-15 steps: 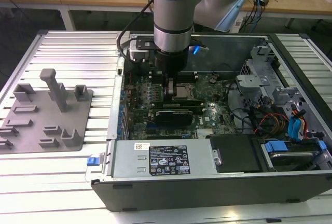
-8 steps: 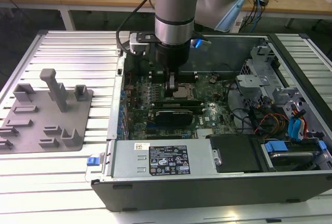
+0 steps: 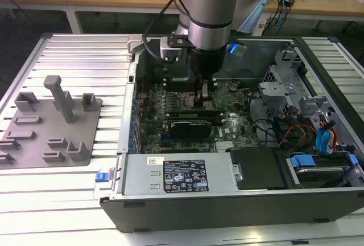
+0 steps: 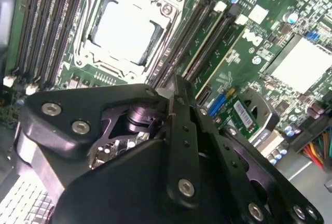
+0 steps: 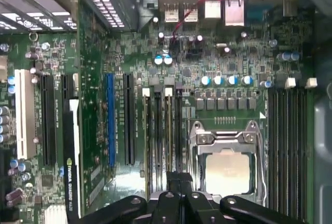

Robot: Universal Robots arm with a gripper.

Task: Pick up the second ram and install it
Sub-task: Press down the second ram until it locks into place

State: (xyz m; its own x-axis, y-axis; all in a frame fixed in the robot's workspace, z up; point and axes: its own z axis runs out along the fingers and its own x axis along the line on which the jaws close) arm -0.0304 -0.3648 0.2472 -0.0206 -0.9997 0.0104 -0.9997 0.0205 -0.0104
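In the exterior view my gripper (image 3: 202,99) is down inside the open computer case (image 3: 170,179), over the memory slots.

In the second wrist view my fingers (image 4: 176,105) are closed flat together with nothing between them, their tip at the slot where the second ram (image 4: 205,39) seems to stand on edge.

In the first wrist view the same stick (image 5: 168,130) runs beside the processor socket (image 5: 226,168). I judge it light, stiff and brittle, best handled by its top edge and ends, never the chips.
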